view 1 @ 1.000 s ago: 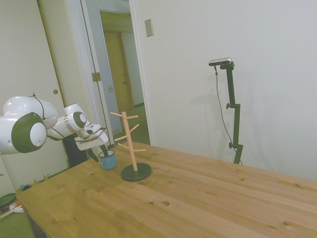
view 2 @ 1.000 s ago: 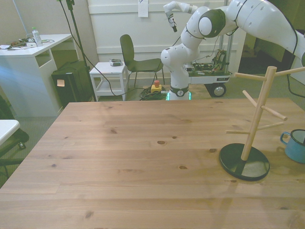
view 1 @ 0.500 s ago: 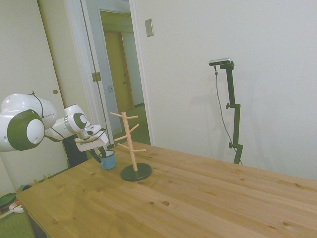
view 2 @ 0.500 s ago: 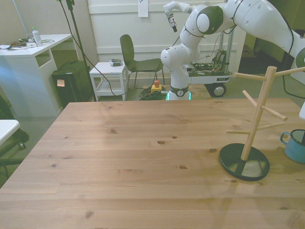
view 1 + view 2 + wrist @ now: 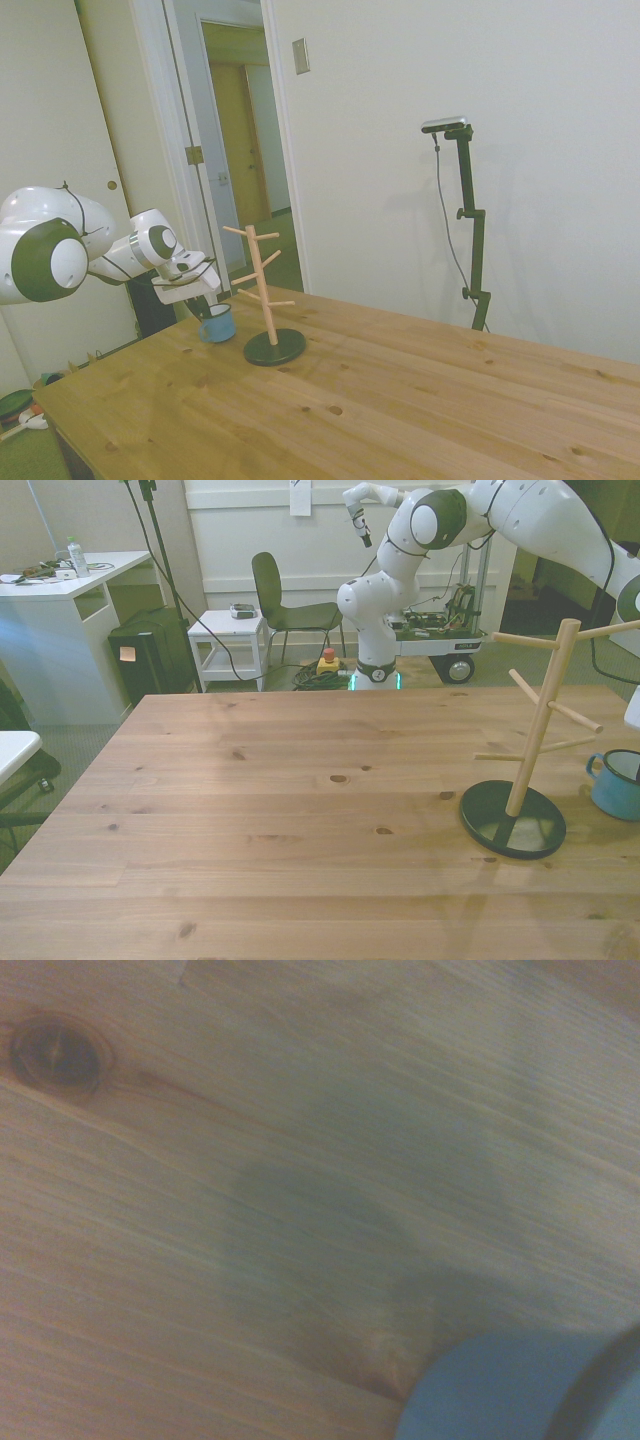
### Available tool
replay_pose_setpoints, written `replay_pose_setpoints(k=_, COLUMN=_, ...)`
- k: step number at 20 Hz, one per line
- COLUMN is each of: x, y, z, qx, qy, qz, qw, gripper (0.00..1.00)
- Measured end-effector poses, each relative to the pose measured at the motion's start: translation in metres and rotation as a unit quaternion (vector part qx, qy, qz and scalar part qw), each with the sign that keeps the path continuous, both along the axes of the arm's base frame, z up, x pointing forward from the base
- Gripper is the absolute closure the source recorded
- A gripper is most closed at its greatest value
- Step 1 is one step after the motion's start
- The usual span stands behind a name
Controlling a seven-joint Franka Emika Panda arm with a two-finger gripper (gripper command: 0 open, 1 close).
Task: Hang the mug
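Observation:
The small blue mug (image 5: 217, 324) with a dark rim is at the table's left end in the side view, just left of the wooden mug tree (image 5: 262, 285). My gripper (image 5: 205, 309) comes down from the left with its dark fingers at the mug's rim, shut on it. The mug looks slightly tilted. In the front view the mug (image 5: 614, 784) is at the right edge, its handle toward the tree (image 5: 540, 718); the gripper is cut off there. The wrist view shows a blurred blue piece of the mug (image 5: 500, 1392) over wood, with a shadow beside it.
The tree stands on a round black base (image 5: 513, 821) and has several bare pegs angled upward. The wooden table (image 5: 300, 810) stretches wide to the front view's left. A chair (image 5: 285, 605) and a white desk (image 5: 60, 590) stand beyond the table.
The mug has shifted a little toward the front view's left, with the gripper on it. The arm's elbow has moved slightly.

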State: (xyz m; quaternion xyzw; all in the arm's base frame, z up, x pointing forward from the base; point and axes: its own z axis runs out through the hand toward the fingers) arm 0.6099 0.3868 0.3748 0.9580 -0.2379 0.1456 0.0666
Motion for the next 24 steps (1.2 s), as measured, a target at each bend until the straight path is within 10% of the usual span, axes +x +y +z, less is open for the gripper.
replay_pose_setpoints(k=24, x=-0.018, y=-0.004, z=0.089, qx=0.020, qy=-0.039, qz=-0.001, qw=0.9990, gripper=1.00)
